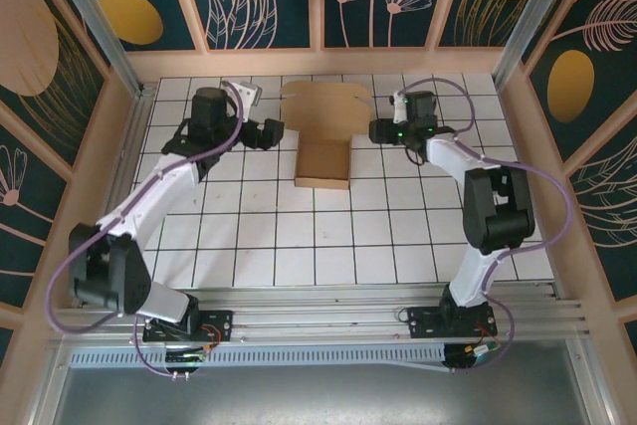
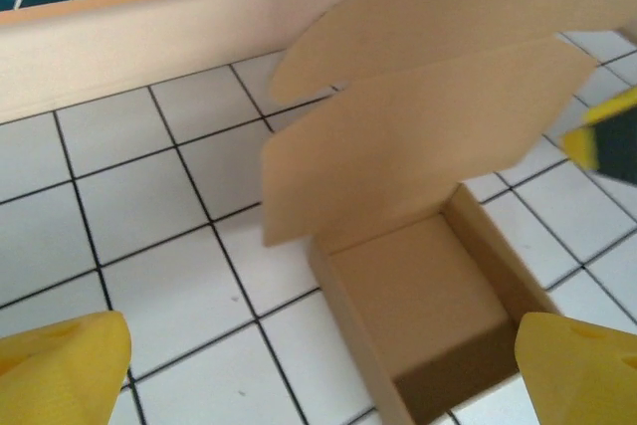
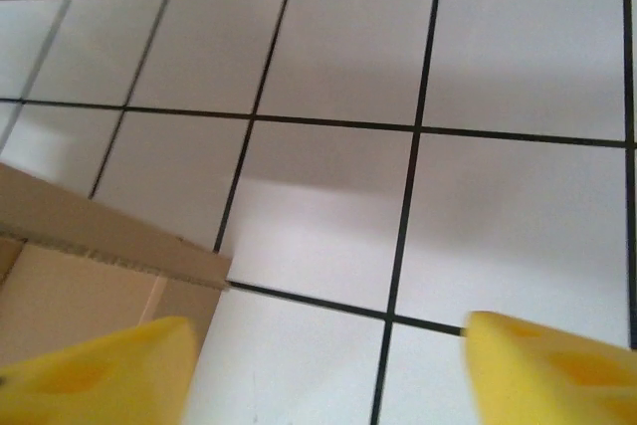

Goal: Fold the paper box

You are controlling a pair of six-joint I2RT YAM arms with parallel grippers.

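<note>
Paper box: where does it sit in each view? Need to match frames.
Top external: paper box upper centre.
Left wrist: paper box centre-right, flaps raised.
Right wrist: paper box lower-left corner.
Shared landmark: the white grid table.

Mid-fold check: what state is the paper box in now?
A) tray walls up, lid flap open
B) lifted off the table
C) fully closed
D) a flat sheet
A: the paper box has its side walls raised around a bare floor, with the lid flap open behind it, and it rests on the table.
</note>
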